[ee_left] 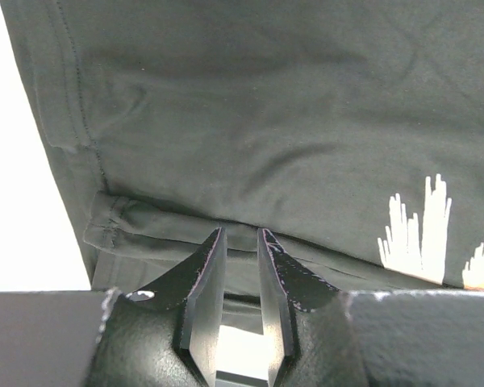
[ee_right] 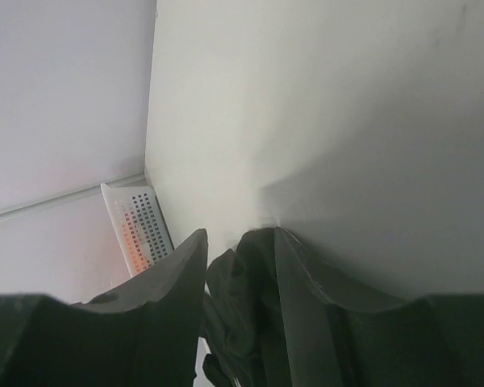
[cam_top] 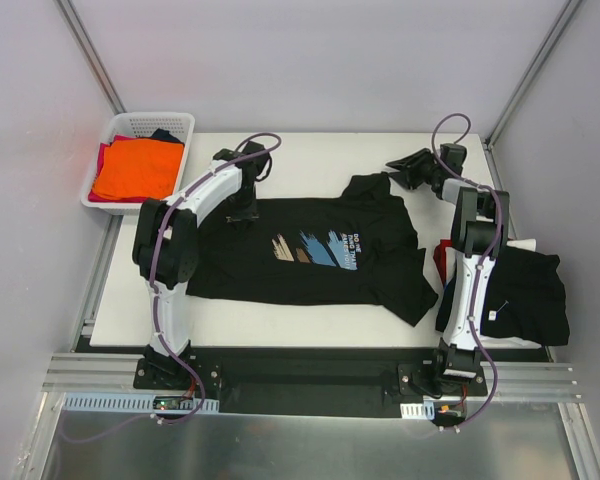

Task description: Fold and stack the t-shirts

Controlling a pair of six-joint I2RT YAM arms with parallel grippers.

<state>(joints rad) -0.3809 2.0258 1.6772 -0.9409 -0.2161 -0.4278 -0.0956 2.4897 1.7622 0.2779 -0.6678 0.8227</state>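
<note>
A black t-shirt (cam_top: 310, 255) with a blue, tan and brown print lies spread on the white table. My left gripper (cam_top: 242, 207) hovers above its far-left part. In the left wrist view my left gripper (ee_left: 241, 235) has its jaws drawn close, a narrow gap between them, above a folded ridge of the shirt. My right gripper (cam_top: 397, 170) is at the shirt's far-right sleeve. In the right wrist view my right gripper (ee_right: 240, 242) is part open around a bunch of black cloth (ee_right: 242, 306). Folded black shirts (cam_top: 525, 290) lie at the right.
A white lattice basket (cam_top: 185, 122) at the back left holds an orange shirt (cam_top: 138, 168) with other coloured cloth under it; the basket also shows in the right wrist view (ee_right: 137, 222). A bit of red cloth (cam_top: 440, 260) lies beside the right stack. Grey walls enclose the table.
</note>
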